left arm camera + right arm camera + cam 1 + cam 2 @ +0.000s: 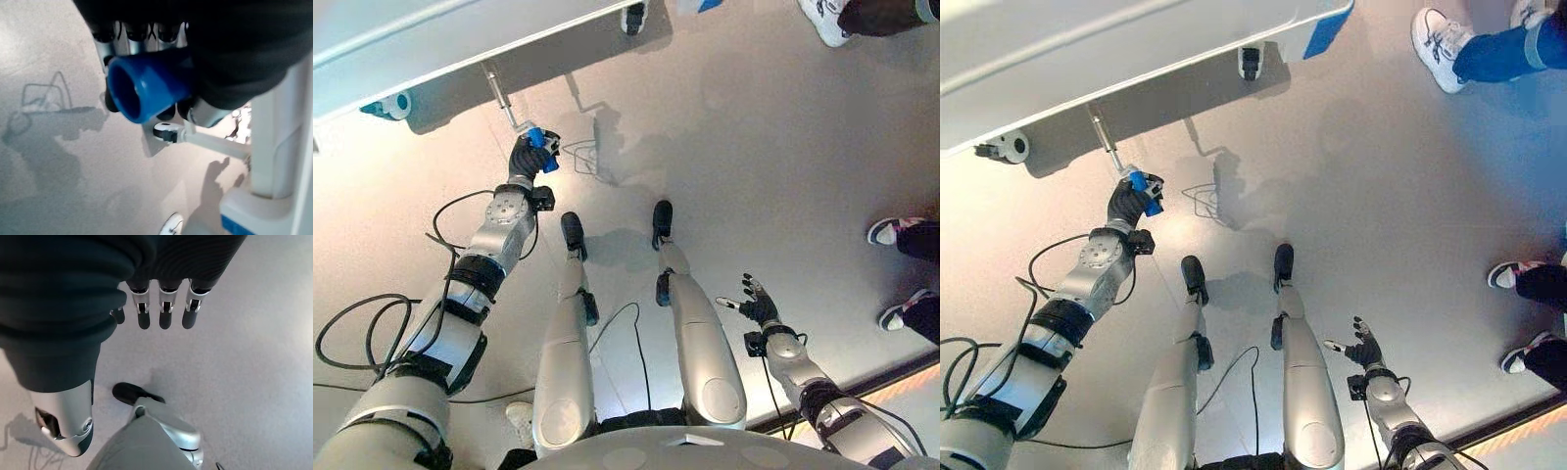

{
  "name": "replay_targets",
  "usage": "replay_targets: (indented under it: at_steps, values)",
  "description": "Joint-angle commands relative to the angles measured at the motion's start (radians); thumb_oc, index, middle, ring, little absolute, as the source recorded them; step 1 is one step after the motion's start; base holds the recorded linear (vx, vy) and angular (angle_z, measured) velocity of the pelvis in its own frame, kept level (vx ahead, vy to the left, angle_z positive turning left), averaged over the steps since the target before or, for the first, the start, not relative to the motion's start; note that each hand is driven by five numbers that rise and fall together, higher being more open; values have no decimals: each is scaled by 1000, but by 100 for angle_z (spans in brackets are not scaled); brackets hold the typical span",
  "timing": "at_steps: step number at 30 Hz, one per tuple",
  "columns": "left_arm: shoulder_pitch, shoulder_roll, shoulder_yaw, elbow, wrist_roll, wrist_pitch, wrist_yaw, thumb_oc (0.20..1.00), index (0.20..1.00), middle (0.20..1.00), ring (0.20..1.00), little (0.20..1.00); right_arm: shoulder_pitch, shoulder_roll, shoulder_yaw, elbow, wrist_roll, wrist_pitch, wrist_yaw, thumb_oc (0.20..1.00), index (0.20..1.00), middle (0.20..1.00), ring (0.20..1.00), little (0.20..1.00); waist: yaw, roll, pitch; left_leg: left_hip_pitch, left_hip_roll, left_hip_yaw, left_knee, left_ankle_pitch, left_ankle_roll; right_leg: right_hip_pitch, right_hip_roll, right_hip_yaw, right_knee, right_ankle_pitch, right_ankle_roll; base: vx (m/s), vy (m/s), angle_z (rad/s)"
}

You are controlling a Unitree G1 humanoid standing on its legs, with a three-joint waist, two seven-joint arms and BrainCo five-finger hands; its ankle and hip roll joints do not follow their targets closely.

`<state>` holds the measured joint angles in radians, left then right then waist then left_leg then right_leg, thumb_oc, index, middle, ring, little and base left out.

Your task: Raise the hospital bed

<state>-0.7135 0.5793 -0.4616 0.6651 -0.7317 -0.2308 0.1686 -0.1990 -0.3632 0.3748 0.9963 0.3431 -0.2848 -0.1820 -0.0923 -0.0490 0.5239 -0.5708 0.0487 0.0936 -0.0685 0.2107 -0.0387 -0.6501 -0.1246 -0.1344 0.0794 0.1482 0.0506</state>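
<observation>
Crank handle (542, 149) before bed (431, 49), left

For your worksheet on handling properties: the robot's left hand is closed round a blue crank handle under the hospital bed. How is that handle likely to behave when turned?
The blue crank handle looks like a smooth moulded sleeve, so probably stiff but somewhat slippery. It sits on a thin metal rod, likely rigid. The left hand wraps it fully, suggesting a secure grip.

The right hand (73, 323) hangs over the grey floor (254, 357). Its silver fingers (164, 308) with dark tips are straight and loose, and the thumb (66, 423) sticks out apart from them. The hand holds nothing.
</observation>
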Motion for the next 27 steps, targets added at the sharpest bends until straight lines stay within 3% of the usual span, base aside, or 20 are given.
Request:
replay_targets:
  at_steps: [1,15,22,27]
  values:
    - [-23,108,94,-72,9,-113,4,200,200,200,200,200,87,-41,-44,2,-18,17,-5,1000,1000,1000,1000,1000,11,25,-4,-3,-18,-1,84,-46,5,5,-34,10,92,-31,77,10,17,17]
    - [88,193,189,-86,-17,-121,9,200,200,200,200,200,90,-38,-57,17,-15,18,0,1000,1000,1000,1000,1000,53,8,-4,-30,-32,-36,105,-53,14,32,-54,-32,94,-45,81,6,13,14]
    - [76,210,204,53,0,-96,16,200,200,200,200,200,78,-39,-43,5,-7,14,-1,1000,1000,1000,1000,1000,59,-14,-4,-69,-33,-46,116,-55,15,21,-59,-47,87,-43,84,10,18,5]
    - [5,206,183,244,52,-60,26,200,200,200,200,200,66,-41,-21,-5,3,6,-7,1000,1000,1000,1000,1000,51,-37,-4,-113,-30,-47,118,-53,16,-12,-55,-45,80,-39,86,16,26,4]
